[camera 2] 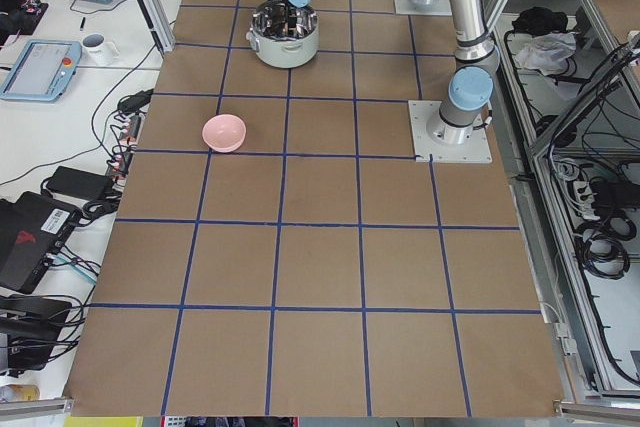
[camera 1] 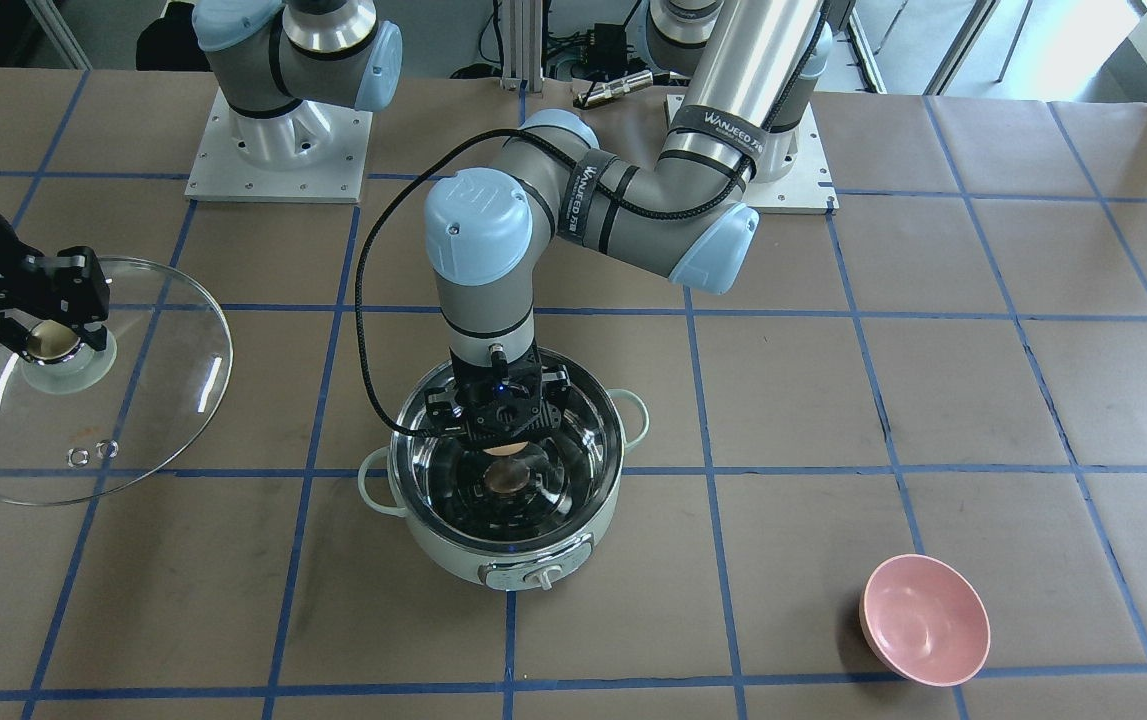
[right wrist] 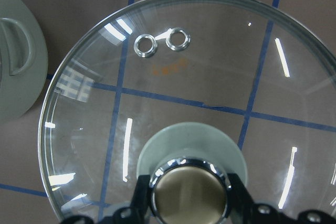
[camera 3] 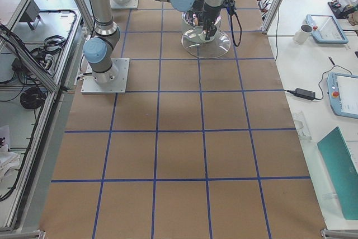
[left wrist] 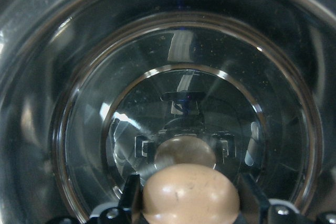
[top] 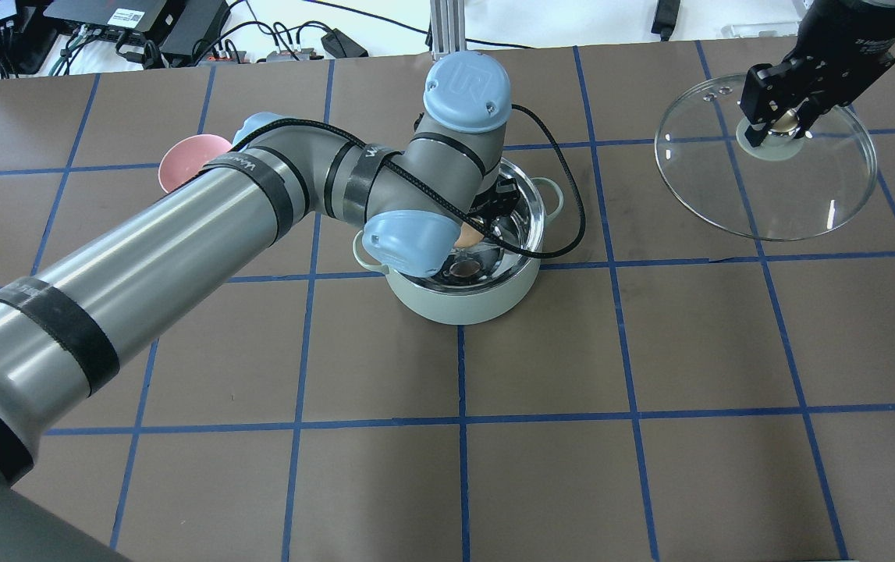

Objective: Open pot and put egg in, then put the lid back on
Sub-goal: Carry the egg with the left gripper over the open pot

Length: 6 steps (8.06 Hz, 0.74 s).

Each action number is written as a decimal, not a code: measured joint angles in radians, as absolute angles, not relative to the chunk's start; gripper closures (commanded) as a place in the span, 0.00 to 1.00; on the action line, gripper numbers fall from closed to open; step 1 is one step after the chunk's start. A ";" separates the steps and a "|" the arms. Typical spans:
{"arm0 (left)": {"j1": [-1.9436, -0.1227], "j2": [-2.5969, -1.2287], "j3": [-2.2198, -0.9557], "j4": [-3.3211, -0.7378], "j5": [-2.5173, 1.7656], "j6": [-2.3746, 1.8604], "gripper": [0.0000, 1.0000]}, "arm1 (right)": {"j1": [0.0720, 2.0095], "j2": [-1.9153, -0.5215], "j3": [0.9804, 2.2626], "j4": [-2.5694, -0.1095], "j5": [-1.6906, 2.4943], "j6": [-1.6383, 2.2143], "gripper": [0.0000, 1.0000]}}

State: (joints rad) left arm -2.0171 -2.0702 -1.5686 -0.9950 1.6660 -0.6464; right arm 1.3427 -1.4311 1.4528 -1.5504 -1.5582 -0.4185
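The mint-green pot stands open near the table's middle, its steel inside bare. My left gripper reaches down inside it, shut on the tan egg, which hangs a little above the pot's bottom; its reflection shows below it. The egg also shows in the overhead view. My right gripper is shut on the beige knob of the glass lid, well off to the pot's side. The lid hangs well clear of the table.
A pink bowl sits on the table on my left side, apart from the pot. The left arm's wrist and black cable hang over the pot's back edge. Brown paper with blue tape lines covers the table.
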 measured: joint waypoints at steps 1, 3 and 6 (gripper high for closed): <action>-2.017 -2.079 -1.569 -0.991 1.670 -0.646 0.66 | 1.342 -1.431 1.454 -1.550 -1.558 -0.419 1.00; -2.017 -2.084 -1.569 -0.987 1.674 -0.646 0.31 | 1.341 -1.432 1.454 -1.550 -1.558 -0.419 1.00; -2.017 -2.084 -1.569 -0.986 1.676 -0.644 0.22 | 1.340 -1.432 1.454 -1.551 -1.558 -0.420 1.00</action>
State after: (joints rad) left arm -2.0172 -2.0836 -1.5688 -0.9864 1.6758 -0.6444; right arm 1.3397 -1.4316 1.4543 -1.5511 -1.5585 -0.4200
